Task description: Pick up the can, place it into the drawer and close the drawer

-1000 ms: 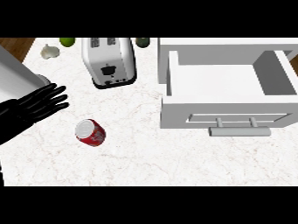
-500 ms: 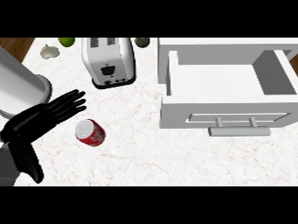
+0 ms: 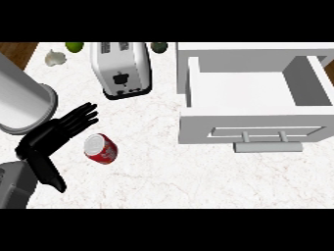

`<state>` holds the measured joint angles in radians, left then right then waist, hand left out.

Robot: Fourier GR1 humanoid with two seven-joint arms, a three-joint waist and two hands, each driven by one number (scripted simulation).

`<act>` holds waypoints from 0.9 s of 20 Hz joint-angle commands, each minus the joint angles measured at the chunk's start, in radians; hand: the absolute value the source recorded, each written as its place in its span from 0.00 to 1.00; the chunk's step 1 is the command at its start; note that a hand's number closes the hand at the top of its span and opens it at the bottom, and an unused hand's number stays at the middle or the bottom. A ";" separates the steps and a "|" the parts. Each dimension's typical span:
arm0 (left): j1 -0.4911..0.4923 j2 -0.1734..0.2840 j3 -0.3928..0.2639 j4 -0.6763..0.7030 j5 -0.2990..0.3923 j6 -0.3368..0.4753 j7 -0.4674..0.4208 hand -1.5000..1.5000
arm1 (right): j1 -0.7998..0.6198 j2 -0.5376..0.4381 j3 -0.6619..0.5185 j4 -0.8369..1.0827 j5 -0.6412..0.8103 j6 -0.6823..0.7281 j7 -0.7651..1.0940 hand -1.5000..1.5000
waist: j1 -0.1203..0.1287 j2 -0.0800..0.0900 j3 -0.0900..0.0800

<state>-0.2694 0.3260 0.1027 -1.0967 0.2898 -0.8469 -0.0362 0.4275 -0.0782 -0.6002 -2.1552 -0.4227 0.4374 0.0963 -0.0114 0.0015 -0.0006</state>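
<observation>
The task has barely begun, judging from how things lie: the can (image 3: 102,148) stands upright on the counter (image 3: 162,181), untouched, toward the counter's left edge and well apart from the drawer (image 3: 260,105). Picking it up, putting it in and pushing the drawer shut are all left to do.

Nearest the front edge, at the left, the left hand (image 3: 54,135) hovers just beside the can, on its left. Its fingers (image 3: 79,117) are straight and close together, the thumb (image 3: 50,176) points toward the front edge, and it holds nothing. The right hand does not show.

Farther in, at the right side, the drawer stands pulled open, its white inside bare and its handle (image 3: 267,146) facing the front edge. Nothing lies between can and drawer.

At the left edge stands a tall white cylinder (image 3: 14,100). Near the back edge is a toaster (image 3: 122,68), with a garlic bulb (image 3: 54,58) and two green fruits (image 3: 74,46) beyond it, none in the way.
</observation>
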 commanded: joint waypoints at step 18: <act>-0.197 -0.011 -0.046 0.662 -0.389 0.072 -0.559 0.00 | 0.001 0.007 -0.099 -0.003 -0.050 0.083 0.035 0.00 | -0.016 0.005 -0.002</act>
<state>-0.4468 0.3378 0.0672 -0.5283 -0.0685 -0.7280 -0.4661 0.4279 -0.0552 -0.6672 -2.1846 -0.4604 0.5022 0.1417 -0.0241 0.0055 -0.0020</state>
